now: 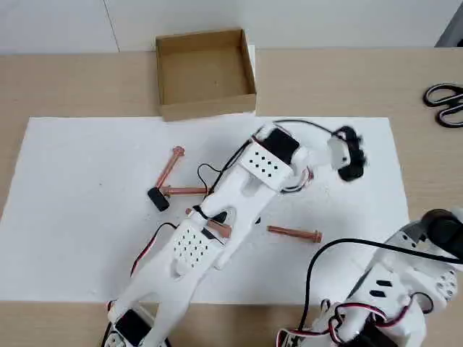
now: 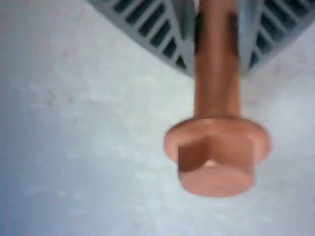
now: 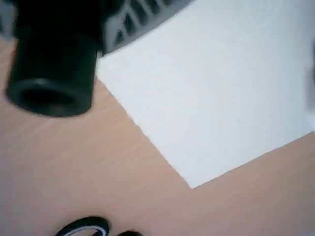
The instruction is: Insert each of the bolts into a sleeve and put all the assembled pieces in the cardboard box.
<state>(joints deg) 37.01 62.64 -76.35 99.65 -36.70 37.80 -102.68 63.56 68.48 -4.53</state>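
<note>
Several bolts (image 1: 294, 233) on paper (image 1: 87, 217) | cardboard box (image 1: 206, 108) upright, apart.

Cardboard box (image 1: 206, 108): open-topped, upright, at the paper's far edge. Copper hex-head bolts flat on the paper: diagonal bolt (image 1: 170, 168), level bolt (image 1: 184, 191) with one end against loose black sleeve (image 1: 158, 199), lone bolt (image 1: 294, 232) well apart. Gripped bolt (image 2: 216, 147): clamped by shank, head free. Gripped sleeve (image 3: 51, 69): black, bore visible.

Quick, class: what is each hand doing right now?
Left hand: closed on a bolt.
Right hand: closed on a sleeve.
</note>
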